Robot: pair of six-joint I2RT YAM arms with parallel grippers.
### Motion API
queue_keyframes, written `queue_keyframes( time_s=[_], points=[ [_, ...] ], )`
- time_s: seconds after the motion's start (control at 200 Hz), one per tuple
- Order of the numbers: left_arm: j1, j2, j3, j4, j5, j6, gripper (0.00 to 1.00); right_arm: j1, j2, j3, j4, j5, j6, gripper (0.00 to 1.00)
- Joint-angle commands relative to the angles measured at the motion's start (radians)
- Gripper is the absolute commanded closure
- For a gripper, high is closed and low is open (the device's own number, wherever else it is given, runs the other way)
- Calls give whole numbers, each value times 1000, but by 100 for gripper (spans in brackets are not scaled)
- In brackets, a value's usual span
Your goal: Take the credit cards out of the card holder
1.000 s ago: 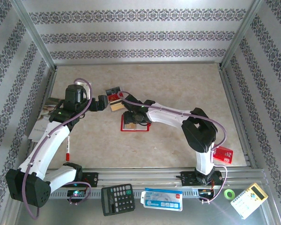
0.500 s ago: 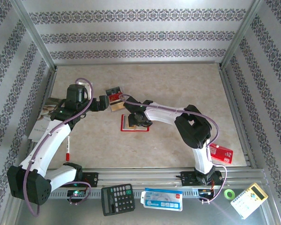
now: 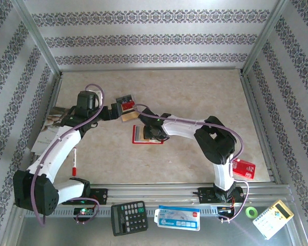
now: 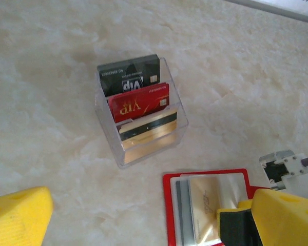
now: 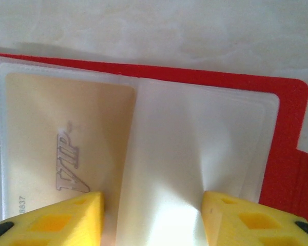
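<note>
Three thin rect. cards (image 4: 138, 102) in clear plastic box (image 4: 150, 151) beside red card holder (image 4: 168, 205).

Card holder (image 4: 167, 205) on table (image 4: 51, 102), box (image 4: 110, 138) just behind — cards (image 4: 138, 102) in both

The card holder (image 5: 195, 143) is red with milky white pockets, over a tan-gold card (image 5: 66, 148) stamped VIP. There's a black card (image 4: 131, 77), a red card (image 4: 138, 102) and a gold card (image 4: 146, 136). The fingers (image 5: 56, 218) are bright yellow, the table (image 3: 195, 97) mottled beige, the walls (image 3: 154, 38) pale with grey floral stripes.
</note>
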Motion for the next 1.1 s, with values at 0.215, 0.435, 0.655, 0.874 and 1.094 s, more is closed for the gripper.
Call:
queue_keyframes(
  time_s=[0.215,0.435,0.655,0.874,1.094],
  points=[
    [12,163,19,22,264,-87,18,-38,-11,-111,13,-41,16,50],
    [-20,237,-11,67,345,-169,30,-35,-1,-112,27,-48,25,51],
    [-63,363,17,109,427,-218,44,-36,5,-113,31,-48,31,52],
    [-141,460,40,91,324,-232,61,-36,3,-122,35,-46,40,53],
    [-169,520,31,129,319,-255,69,-36,3,-121,35,-45,38,53]
  ],
)
